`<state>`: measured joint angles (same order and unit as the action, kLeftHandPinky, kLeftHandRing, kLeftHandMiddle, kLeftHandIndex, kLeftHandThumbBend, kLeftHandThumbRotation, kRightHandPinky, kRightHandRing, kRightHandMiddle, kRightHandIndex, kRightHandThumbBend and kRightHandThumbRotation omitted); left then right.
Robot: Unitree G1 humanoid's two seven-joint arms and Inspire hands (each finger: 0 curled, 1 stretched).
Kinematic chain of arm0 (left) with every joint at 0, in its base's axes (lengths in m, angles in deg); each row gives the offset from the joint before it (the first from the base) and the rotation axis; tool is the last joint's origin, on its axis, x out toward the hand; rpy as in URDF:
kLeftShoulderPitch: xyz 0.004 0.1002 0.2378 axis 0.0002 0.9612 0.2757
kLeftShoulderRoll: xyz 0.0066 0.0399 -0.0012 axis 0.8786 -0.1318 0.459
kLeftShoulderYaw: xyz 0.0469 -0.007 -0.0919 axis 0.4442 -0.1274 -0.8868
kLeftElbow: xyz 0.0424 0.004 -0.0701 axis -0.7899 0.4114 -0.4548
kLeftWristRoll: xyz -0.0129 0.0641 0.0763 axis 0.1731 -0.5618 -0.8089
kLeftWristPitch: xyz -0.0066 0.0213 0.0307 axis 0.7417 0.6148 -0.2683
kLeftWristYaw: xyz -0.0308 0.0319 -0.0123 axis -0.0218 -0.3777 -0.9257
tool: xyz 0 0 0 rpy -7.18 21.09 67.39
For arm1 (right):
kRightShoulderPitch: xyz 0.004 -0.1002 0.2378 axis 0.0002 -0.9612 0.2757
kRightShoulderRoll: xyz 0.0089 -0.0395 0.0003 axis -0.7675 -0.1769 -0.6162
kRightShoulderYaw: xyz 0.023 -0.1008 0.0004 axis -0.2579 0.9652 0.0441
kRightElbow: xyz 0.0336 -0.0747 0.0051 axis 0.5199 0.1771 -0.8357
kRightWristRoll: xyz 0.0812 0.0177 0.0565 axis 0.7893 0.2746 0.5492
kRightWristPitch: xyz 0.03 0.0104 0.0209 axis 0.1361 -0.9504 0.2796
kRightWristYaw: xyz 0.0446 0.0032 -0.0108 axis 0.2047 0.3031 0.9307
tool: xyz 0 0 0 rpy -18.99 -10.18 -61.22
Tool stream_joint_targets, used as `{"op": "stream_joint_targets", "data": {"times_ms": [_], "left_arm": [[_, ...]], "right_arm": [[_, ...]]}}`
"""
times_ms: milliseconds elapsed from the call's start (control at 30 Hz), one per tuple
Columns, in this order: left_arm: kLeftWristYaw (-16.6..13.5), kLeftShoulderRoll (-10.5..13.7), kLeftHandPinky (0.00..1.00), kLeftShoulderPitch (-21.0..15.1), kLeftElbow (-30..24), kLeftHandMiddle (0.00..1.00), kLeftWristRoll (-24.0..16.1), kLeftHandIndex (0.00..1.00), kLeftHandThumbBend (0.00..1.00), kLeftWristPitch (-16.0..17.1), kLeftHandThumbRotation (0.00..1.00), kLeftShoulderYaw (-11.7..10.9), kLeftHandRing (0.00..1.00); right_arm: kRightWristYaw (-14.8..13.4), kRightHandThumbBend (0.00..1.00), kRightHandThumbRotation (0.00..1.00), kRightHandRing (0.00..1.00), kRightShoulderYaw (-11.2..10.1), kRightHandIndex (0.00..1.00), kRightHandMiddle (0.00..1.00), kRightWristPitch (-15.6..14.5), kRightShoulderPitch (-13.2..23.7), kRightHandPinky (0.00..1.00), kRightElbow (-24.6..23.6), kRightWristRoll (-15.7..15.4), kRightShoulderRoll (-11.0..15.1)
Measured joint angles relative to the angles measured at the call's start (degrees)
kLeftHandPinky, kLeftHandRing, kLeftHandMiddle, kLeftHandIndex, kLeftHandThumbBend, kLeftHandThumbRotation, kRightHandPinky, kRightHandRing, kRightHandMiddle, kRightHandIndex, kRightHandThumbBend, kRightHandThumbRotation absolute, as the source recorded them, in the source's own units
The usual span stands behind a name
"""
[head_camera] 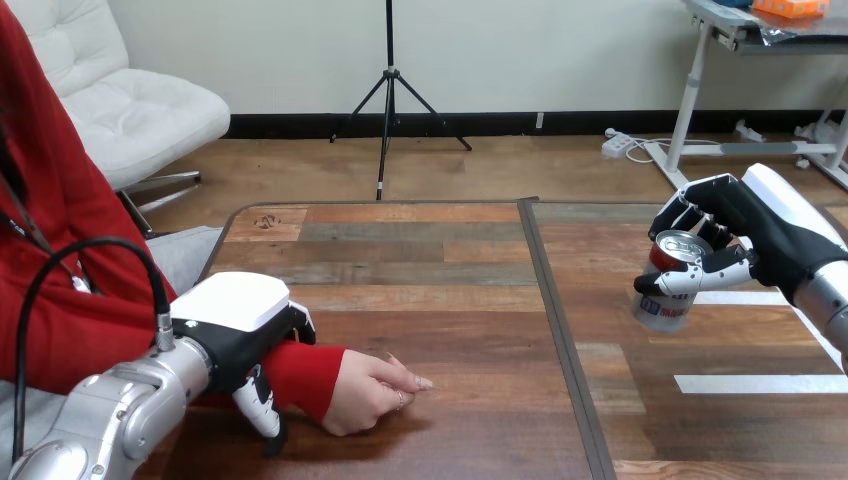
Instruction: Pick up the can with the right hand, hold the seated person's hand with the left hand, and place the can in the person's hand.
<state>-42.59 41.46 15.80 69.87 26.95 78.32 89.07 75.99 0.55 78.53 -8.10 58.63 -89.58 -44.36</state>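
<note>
frame right: your right hand (pixel 768 232) grips the can (pixel 666 298), fingers wrapped round it. lower left: your left hand (pixel 238 318) clasps the person's wrist (pixel 303 372); the person's hand (pixel 368 395) lies palm down. carry the can left, upright, once that palm turns up.

The desk (pixel 420 300) of mixed brown wooden planks looks matt, its grain plain to see, with smooth white tape strips (pixel 760 383) stuck on it. The red-and-silver metal can (pixel 658 308) has a shiny bare lid. The right hand (pixel 762 230) and left hand (pixel 235 300) are matt black under glossy white plastic shells. The left silver forearm (pixel 120 410) is satin metal. The person's red sleeve (pixel 300 375) is soft cloth.
</note>
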Motion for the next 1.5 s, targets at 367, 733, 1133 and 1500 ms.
{"op": "stream_joint_targets", "data": {"times_ms": [367,733,1133,1500], "left_arm": [[-3.1,-0.3,0.46,-0.9,2.1,0.59,0.1,0.59,0.93,1.0,0.03,0.9,0.55],[-4.7,-0.6,0.3,-1.4,3.5,0.42,0.5,0.44,0.88,1.5,0.0,1.4,0.36],[-2.4,-1.6,0.26,-2.2,3.7,0.37,1.4,0.36,0.85,-1.5,0.0,1.4,0.32],[-0.4,-2.3,0.23,-3.0,3.9,0.35,1.7,0.38,0.83,-2.5,0.0,1.6,0.28]], "right_arm": [[0.0,0.75,0.0,0.38,-0.1,0.48,0.47,0.0,0.0,0.38,0.0,0.0,0.0],[0.0,0.75,0.0,0.37,-0.2,0.48,0.46,0.0,0.0,0.37,-0.1,0.0,0.0],[-0.2,0.76,0.0,0.38,-0.3,0.48,0.46,0.1,0.0,0.39,-0.1,-0.1,0.0],[-0.6,0.76,0.0,0.38,-0.7,0.48,0.47,0.1,0.0,0.38,-0.1,-0.2,0.0]]}}
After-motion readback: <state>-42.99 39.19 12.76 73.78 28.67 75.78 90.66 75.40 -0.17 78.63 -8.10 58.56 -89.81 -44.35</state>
